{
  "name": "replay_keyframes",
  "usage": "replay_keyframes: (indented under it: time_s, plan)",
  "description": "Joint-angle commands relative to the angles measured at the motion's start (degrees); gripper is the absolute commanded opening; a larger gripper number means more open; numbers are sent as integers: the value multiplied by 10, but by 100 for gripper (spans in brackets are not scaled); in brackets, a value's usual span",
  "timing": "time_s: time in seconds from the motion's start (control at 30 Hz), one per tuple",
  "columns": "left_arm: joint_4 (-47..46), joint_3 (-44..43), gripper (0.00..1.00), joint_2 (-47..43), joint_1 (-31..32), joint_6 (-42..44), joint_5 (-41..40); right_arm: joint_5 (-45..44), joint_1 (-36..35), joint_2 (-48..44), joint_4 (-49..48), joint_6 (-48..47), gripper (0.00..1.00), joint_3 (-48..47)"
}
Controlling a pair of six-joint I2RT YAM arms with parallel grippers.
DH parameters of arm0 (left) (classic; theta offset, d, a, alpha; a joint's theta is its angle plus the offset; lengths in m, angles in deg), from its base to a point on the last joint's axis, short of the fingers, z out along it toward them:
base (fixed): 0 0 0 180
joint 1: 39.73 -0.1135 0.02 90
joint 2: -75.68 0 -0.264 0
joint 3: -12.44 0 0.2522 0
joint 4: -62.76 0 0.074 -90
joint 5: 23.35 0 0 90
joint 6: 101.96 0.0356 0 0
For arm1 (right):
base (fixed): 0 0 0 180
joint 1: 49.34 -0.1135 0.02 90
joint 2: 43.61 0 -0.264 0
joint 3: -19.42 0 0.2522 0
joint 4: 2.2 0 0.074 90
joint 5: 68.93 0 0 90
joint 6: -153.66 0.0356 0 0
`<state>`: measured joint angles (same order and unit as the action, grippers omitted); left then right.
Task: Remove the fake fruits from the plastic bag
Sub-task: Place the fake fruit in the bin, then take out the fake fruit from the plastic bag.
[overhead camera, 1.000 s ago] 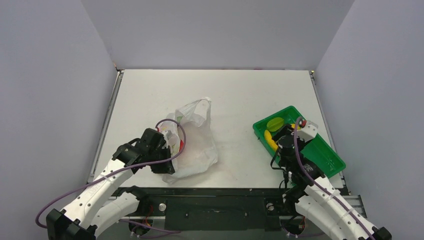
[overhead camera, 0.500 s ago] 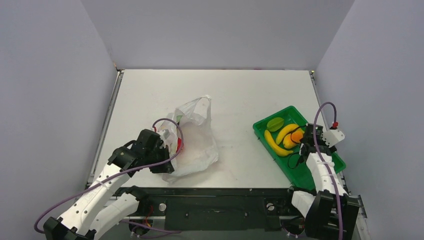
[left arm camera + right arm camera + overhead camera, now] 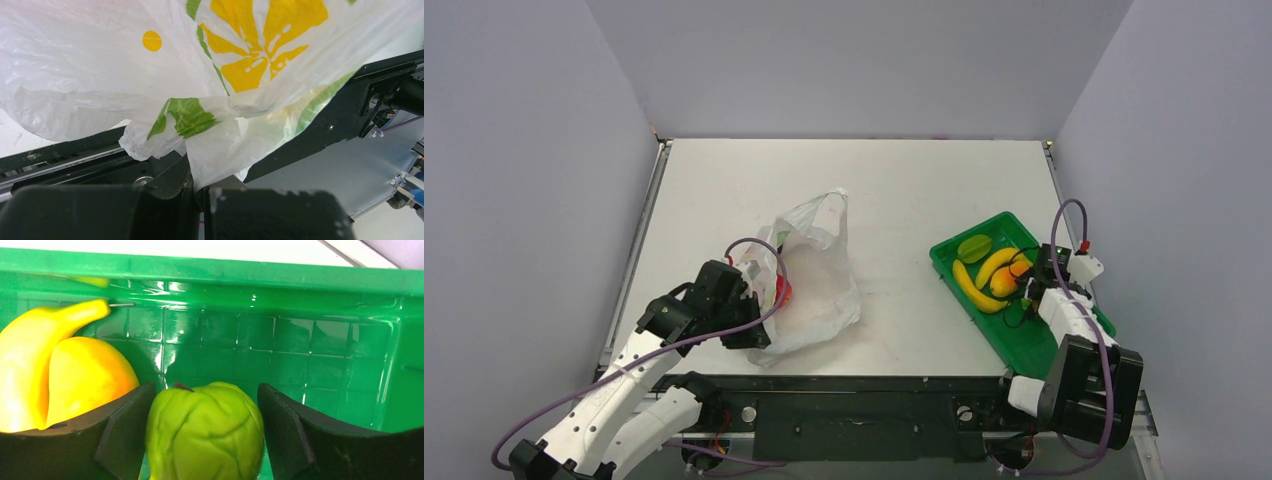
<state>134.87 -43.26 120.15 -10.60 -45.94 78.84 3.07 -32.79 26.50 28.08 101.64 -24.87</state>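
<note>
1. Your left gripper (image 3: 200, 190) is clamping shut on a fold of the plastic bag (image 3: 819, 285), at the bag's near-left corner close to the tabletop's front edge.
2. The bag is lying on the tabletop with its long axis running away from you and its loop handles at the far end. A red fruit (image 3: 782, 291) is showing at its left side, just beside the left gripper.
3. On the right, the green tray (image 3: 250, 275) is holding the fruits already taken out: a starfruit (image 3: 973, 247), bananas (image 3: 979, 285) and a mango (image 3: 85, 375).
4. Your right gripper (image 3: 204, 405) is sitting low in that tray, its jaws standing either side of a bumpy green fruit (image 3: 205, 440). You cannot tell whether they are pressing on it or merely flanking it.
5. You are probably reaching next for the red fruit. It is lying well to the left of the right gripper, across bare tabletop. The left arm is nearer but is occupied holding the bag.
</note>
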Motion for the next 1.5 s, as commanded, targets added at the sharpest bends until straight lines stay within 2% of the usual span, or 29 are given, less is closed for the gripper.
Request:
replay_keyframes:
  time_s: [0.0,0.13,0.3,0.4,0.57,0.7,0.77,0.8,0.83,0.93,0.97,1.1,1.23,1.47]
  plan:
    - [18,-31,0,-4,-3,-2,-11,0,5,-35,-27,-10,74,-10]
    - [25,-35,0,-11,-3,-2,-19,-7,4,-62,-20,-15,84,-12]
    - [27,-39,0,-18,-3,1,-26,-13,-1,-103,1,-17,86,-13]
    - [19,-35,0,-20,-3,8,-18,-11,-18,-164,10,-27,86,-13]
    - [16,-34,0,-15,-3,14,-17,0,-124,-251,16,-57,86,-38]
    - [17,-34,0,-9,-3,15,-15,114,-239,-275,-42,-84,84,-54]
    - [17,-34,0,-7,-3,15,-15,145,-312,-272,-78,-82,83,-63]
    - [17,-34,0,-7,-3,15,-15,150,-370,-270,-103,-81,83,-65]
    - [18,-34,0,-7,-3,15,-15,154,-399,-264,-119,-81,83,-65]
    - [33,-37,0,-1,-3,11,-22,140,-559,-235,-197,-90,83,-73]
    - [38,-41,0,3,-3,8,-29,129,-620,-210,-223,-100,82,-77]
    - [55,-46,0,9,-2,0,-37,87,-766,-93,-240,-145,79,-135]
    - [58,-41,0,-12,-3,-21,-48,52,-842,33,-221,-182,73,-234]
    - [62,-34,0,-59,-3,-60,-62,35,-871,190,-263,-215,68,-303]
